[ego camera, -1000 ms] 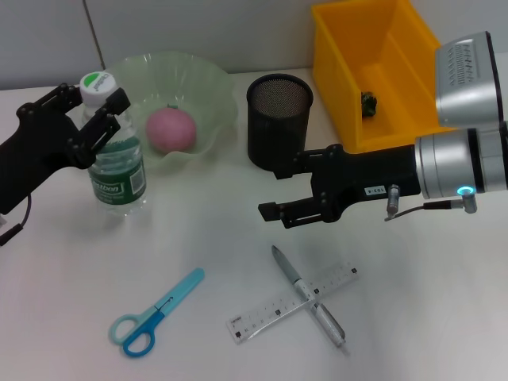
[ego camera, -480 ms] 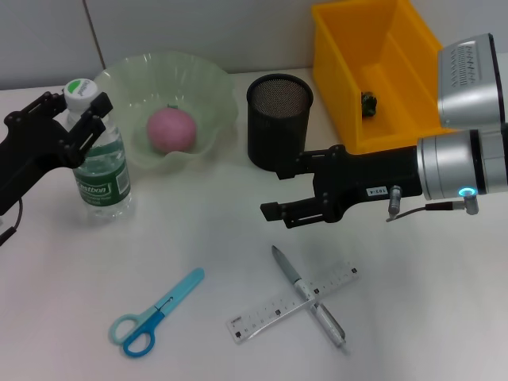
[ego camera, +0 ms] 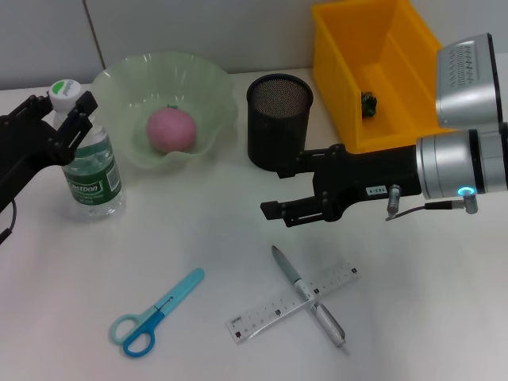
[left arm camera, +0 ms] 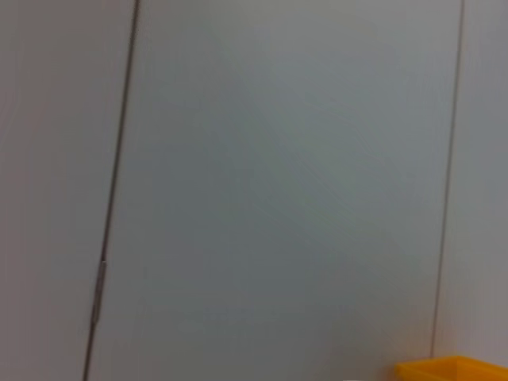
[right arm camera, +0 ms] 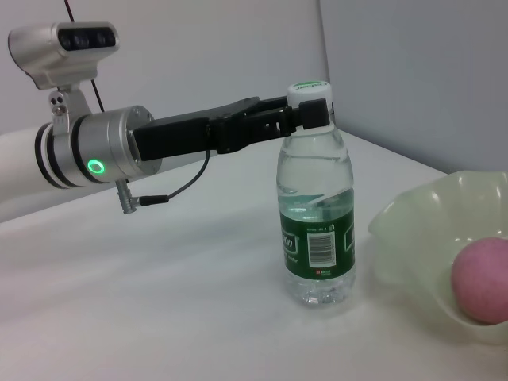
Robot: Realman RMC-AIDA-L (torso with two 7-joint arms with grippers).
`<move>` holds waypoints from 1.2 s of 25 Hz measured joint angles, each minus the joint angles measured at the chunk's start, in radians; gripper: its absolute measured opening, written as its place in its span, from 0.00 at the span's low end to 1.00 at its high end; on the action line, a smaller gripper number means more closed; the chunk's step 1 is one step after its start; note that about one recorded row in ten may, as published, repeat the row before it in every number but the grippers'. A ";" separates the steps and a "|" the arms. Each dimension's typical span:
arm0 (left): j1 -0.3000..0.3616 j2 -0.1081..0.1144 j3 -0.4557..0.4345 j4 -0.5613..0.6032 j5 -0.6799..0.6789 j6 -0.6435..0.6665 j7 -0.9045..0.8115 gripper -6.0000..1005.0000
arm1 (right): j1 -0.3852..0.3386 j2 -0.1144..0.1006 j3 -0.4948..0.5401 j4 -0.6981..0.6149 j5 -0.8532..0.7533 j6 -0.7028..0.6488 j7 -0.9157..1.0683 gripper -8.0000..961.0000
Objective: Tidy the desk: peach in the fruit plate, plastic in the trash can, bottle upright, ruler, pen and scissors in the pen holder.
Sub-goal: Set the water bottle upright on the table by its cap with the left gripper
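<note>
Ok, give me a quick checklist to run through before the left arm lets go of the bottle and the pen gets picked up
1. Bottle standing upright on the table: ok, its base sits flat in the right wrist view.
2. Left gripper on the bottle's neck just under the cap: ok, fingers sit on either side.
3. Room beside the bottle: ok, the fruit plate stands apart from it.
4. Right gripper ready for a pick: ok, open and empty, hovering in front of the pen holder.
5. Pen free to lift: ok, it lies crossed on the ruler.
6. Scissors out of the way: ok, well off toward the left.
</note>
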 joint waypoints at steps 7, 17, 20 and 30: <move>-0.003 -0.001 0.000 -0.044 -0.056 -0.008 0.035 0.47 | 0.002 0.000 -0.002 0.000 0.000 0.002 0.000 0.81; -0.008 -0.001 0.000 -0.051 -0.059 -0.011 0.037 0.47 | 0.004 0.000 -0.002 0.000 0.000 0.004 0.000 0.81; -0.008 -0.001 0.000 -0.051 -0.059 -0.014 0.037 0.47 | 0.004 0.000 -0.002 0.000 0.000 0.004 0.000 0.81; -0.008 -0.001 0.000 -0.052 -0.059 -0.019 0.037 0.48 | 0.006 0.000 -0.002 0.000 0.000 0.004 0.000 0.81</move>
